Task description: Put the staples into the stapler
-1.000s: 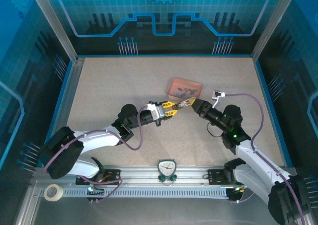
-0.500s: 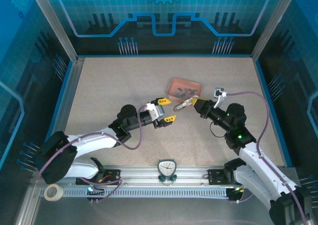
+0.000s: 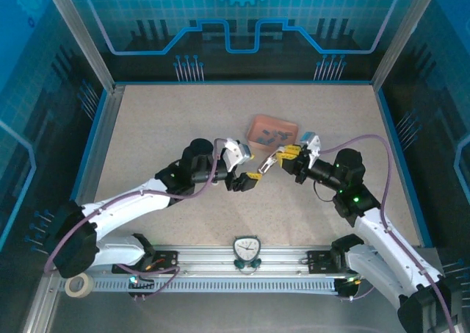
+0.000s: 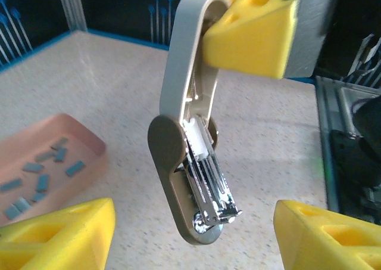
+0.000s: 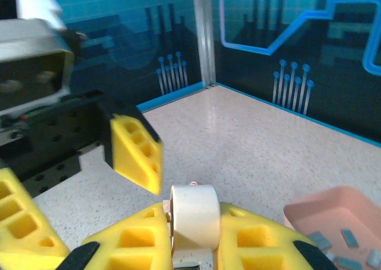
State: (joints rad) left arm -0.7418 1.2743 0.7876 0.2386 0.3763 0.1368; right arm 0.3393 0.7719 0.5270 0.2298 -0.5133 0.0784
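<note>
On my screens the counter [image 3: 169, 127] is beige with fine dark speckles. The tray [image 4: 89, 143] is salmon pink, and the staples [image 4: 44, 176] in it look dull blue-grey. The stapler [image 4: 175, 91] reads taupe-grey from the left wrist and pale cream from the right, with a mirror-bright chrome part and a white piece inside. I see the left fingers [image 4: 59, 237] and right fingers [image 5: 253, 243] in bright yellow on black mounts. The arms [image 3: 125, 204] are white with black joints, trailed by purple cables [image 3: 367, 137]. The walls [image 3: 242, 24] are deep blue, printed with cyan circuit lines and a faint grid.
</note>
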